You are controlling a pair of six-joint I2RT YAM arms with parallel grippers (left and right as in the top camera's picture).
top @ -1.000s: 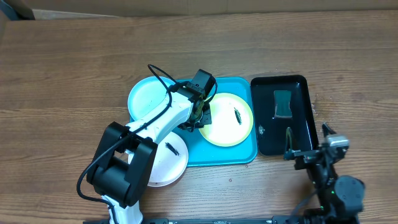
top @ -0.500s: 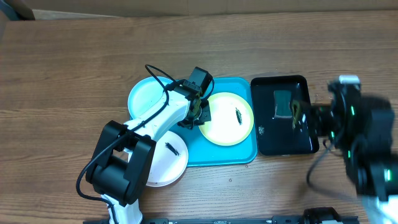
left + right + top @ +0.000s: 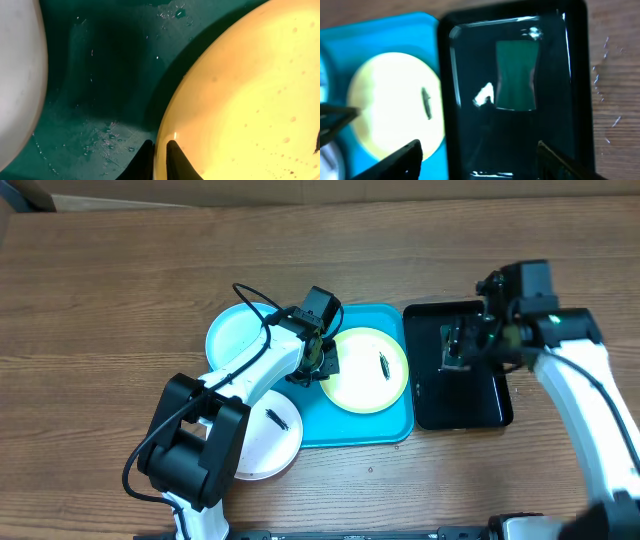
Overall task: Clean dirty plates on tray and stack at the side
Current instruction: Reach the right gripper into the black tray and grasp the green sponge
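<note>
- Currently, the turquoise tray (image 3: 395, 430) lies at centre frame on the wooden counter (image 3: 120, 280).
- The yellow-green plate (image 3: 360, 385) rests flat on the right half of the tray and carries a short dark smear (image 3: 383, 365).
- The left fingers (image 3: 142, 165) are nearly closed, pinching the left rim of the yellow-green plate. In the wrist view the rim runs between the two tips.
- The cyan plate (image 3: 235, 335) sits at the tray's upper-left corner, partly hidden by the left arm. Whether it overlaps the tray rim cannot be told.
- The white plate (image 3: 260, 450) lies partly on the tray at lower left, over the tray's lower-left corner, and bears a dark streak.
- A black tray (image 3: 480, 405) stands just right of the turquoise tray and holds a green sponge (image 3: 516, 75) in its upper part.
- The right fingers (image 3: 402, 157) stand wide apart above the black tray, with nothing between them.
</note>
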